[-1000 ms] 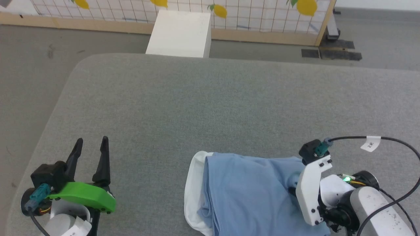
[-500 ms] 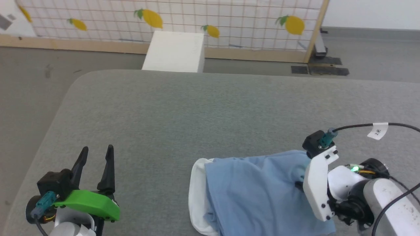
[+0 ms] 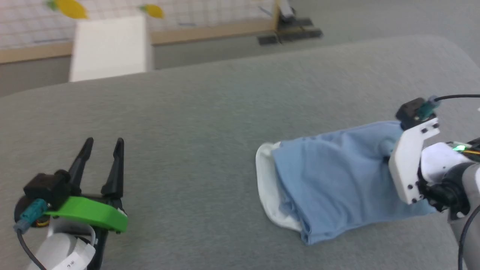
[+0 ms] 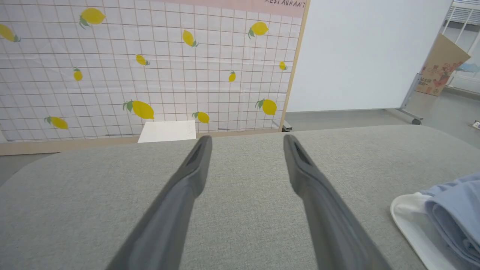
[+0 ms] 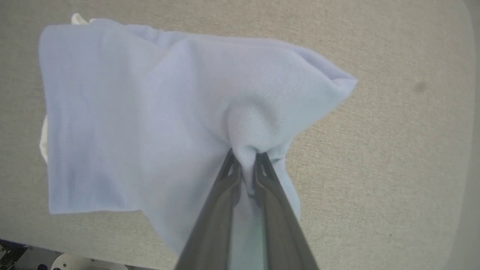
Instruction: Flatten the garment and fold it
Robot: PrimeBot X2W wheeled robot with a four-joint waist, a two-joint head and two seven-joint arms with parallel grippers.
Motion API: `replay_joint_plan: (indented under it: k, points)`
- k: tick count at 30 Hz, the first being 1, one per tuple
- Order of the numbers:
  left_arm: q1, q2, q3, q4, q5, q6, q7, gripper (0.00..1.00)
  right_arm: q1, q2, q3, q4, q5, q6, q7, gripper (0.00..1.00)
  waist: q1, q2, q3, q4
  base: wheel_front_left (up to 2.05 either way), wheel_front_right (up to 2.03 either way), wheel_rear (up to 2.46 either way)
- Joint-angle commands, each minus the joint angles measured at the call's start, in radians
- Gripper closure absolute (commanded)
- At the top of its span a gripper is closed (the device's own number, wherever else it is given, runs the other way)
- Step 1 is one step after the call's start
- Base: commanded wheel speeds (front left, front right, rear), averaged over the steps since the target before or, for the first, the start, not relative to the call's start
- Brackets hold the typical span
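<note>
The garment (image 3: 330, 180) is a light blue cloth with a white edge at its left end, lying bunched on the grey cushioned surface (image 3: 210, 112) at the right of the head view. My right gripper (image 5: 245, 159) points down at it and is shut on a pinched fold of the garment (image 5: 150, 112), which rises in a peak around the fingertips. In the head view its white bracket hides the fingers. My left gripper (image 3: 101, 144) stands open at the lower left, well apart from the cloth, nothing between its fingers (image 4: 195, 168). The garment's white edge (image 4: 416, 225) shows at the lower right of the left wrist view.
A white box (image 3: 108, 48) stands on the floor beyond the surface's far edge, before a lemon-patterned screen (image 4: 150, 63) with a wooden frame. A cardboard box (image 4: 440, 62) and a rack leg stand at the far right. The surface's rounded edge lies near the garment's right side (image 5: 465, 112).
The head camera has swung right, shifting the background left. The garment's right end has lifted with my right gripper. The left gripper stays open.
</note>
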Motion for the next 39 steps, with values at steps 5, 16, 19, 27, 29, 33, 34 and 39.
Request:
replay_joint_plan:
  k: [5,16,19,27,29,33,34,39]
  points:
    - [-0.025,0.046,0.01,-0.049,0.012,-0.007,0.028,0.0,-0.018,0.013,-0.086,0.009,-0.05,-0.002,-0.025,1.0,0.0,0.0041,0.225,-0.21,0.0,0.0,0.0]
    - [-0.019,0.187,0.128,-0.207,0.003,0.017,0.084,0.0,-0.059,0.004,-0.351,0.009,-0.176,-0.002,-0.082,1.0,0.0,0.0041,0.42,-0.163,0.0,0.0,0.0]
    - [0.016,0.232,0.19,-0.259,-0.006,0.033,0.094,0.0,-0.083,0.003,-0.431,0.0,-0.218,-0.002,-0.102,1.0,0.0,0.0041,0.468,-0.151,0.0,0.0,0.0]
    - [0.108,0.308,0.315,-0.371,-0.028,0.058,0.119,0.0,-0.149,0.017,-0.599,-0.018,-0.301,-0.002,-0.143,1.0,0.0,0.0041,0.543,-0.142,0.0,0.0,0.0]
    - [0.126,0.319,0.335,-0.39,-0.031,0.061,0.124,0.0,-0.155,0.011,-0.616,-0.039,-0.322,-0.002,-0.167,1.0,0.0,0.0041,0.552,-0.145,0.0,0.0,0.0]
    - [0.15,0.329,0.355,-0.418,-0.035,0.066,0.133,0.0,-0.153,0.017,-0.649,-0.054,-0.349,-0.002,-0.178,0.0,0.0,0.0041,0.557,-0.152,0.0,0.0,0.0]
    - [0.153,0.329,0.357,-0.421,-0.036,0.067,0.134,0.0,-0.155,0.022,-0.657,-0.057,-0.352,-0.002,-0.177,0.0,0.0,0.0041,0.555,-0.154,0.0,0.0,0.0]
    - [0.157,0.322,0.348,-0.422,-0.04,0.068,0.129,0.0,-0.165,0.022,-0.664,-0.08,-0.353,-0.002,-0.221,0.0,0.0,0.0041,0.53,-0.16,0.0,0.0,0.0]
